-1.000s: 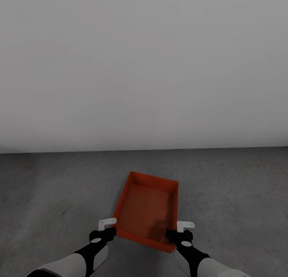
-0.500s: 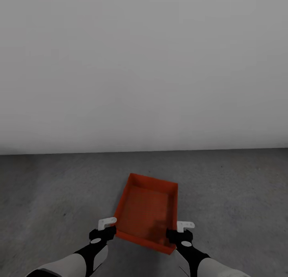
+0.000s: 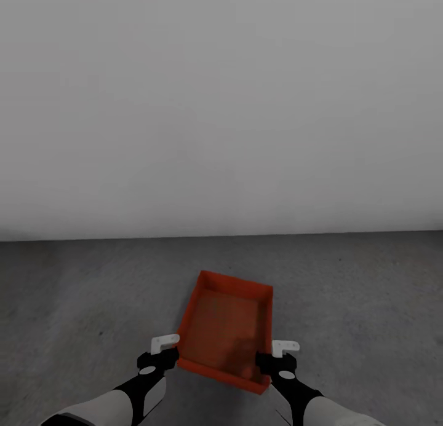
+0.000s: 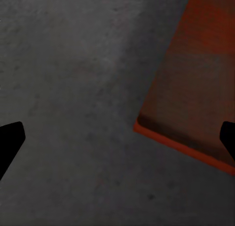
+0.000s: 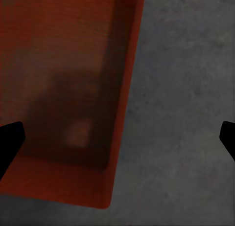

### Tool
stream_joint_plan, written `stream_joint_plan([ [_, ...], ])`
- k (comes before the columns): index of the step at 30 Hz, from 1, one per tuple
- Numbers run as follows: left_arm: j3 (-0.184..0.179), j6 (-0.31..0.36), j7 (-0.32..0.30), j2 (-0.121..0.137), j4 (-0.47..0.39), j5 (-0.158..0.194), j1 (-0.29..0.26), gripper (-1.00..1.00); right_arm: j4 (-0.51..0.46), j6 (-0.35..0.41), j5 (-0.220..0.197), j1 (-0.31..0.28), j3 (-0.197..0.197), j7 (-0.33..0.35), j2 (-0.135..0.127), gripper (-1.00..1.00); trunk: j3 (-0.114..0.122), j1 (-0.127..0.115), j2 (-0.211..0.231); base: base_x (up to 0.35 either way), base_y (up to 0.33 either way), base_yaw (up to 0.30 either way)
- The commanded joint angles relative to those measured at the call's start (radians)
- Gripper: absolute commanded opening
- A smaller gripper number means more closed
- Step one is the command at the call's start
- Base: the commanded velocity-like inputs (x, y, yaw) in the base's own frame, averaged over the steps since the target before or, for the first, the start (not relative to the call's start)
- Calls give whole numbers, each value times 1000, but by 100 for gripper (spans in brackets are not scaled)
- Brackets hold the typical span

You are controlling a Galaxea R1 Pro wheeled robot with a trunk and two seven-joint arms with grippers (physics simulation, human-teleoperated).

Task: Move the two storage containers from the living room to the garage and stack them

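Note:
One orange-red storage container (image 3: 224, 321) lies open-side up on the garage's dark grey concrete floor (image 3: 92, 291), skewed a little to the wall. My left gripper (image 3: 161, 353) hovers at its near left corner and my right gripper (image 3: 277, 357) at its near right corner. In the left wrist view the gripper (image 4: 117, 138) is open over bare floor, with the container (image 4: 196, 79) beside and below it. In the right wrist view the gripper (image 5: 117, 138) is open above the container's (image 5: 63, 64) side wall, its black fingertips (image 5: 10, 138) wide apart and touching nothing.
A plain grey wall (image 3: 221, 106) stands a short way beyond the container. Bare concrete stretches to both sides of the container.
The whole view has shifted slightly: the foot of the wall and the container sit a little lower in the picture. Both grippers keep their place in the picture and stay open.

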Motion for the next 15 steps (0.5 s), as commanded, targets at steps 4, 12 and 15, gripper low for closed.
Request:
stream_joint_plan([
  [4, -9, -3, 4, 0, 1, 9, -1, 100, 1, -5, -10, -1, 8, -3, 0, 100, 12, -16, 28, 0, 0, 0],
  [12, -9, -3, 4, 0, 1, 8, -1, 100, 1, -5, -10, 0, 8, -2, 0, 100, 37, -46, 84, 0, 0, 0],
  [15, -9, -3, 4, 0, 1, 8, -1, 100, 1, -5, -10, 0, 8, -2, 0, 100, 46, -58, 105, 0, 0, 0],
])
